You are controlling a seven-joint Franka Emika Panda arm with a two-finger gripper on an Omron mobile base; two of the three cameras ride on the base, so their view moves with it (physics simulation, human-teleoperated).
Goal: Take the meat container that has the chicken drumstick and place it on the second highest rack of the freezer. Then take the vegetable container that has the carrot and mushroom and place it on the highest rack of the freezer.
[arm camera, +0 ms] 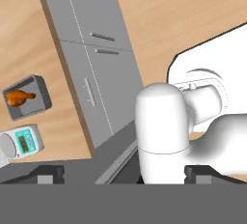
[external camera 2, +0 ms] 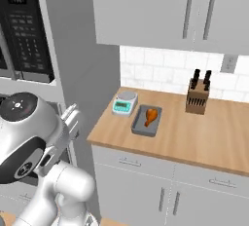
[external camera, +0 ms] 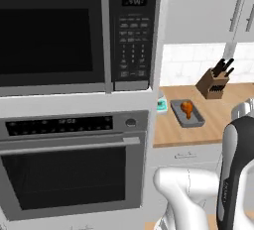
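Note:
The meat container (external camera 2: 146, 121) is a shallow grey tray on the wooden counter, with the orange-brown chicken drumstick (external camera 2: 151, 116) lying in it. The left base view has the container (external camera: 188, 114) and drumstick (external camera: 187, 108) just right of the oven column. From high above, the hand view looks down on the container (arm camera: 39, 95) and drumstick (arm camera: 19, 97) at its left edge. My gripper (arm camera: 124, 174) is open, far from the container, with nothing between its fingertips (arm camera: 50, 173). The freezer, its racks and the vegetable container with carrot and mushroom are out of view.
A small kitchen scale (external camera 2: 124, 103) sits beside the container. A knife block (external camera 2: 198, 96) stands at the counter's back. A microwave (external camera: 74, 30) over an oven (external camera: 74, 169) fills the tall column on the left. Grey cabinets (external camera 2: 146, 181) lie under the counter, and wall cabinets (external camera 2: 170, 10) hang above.

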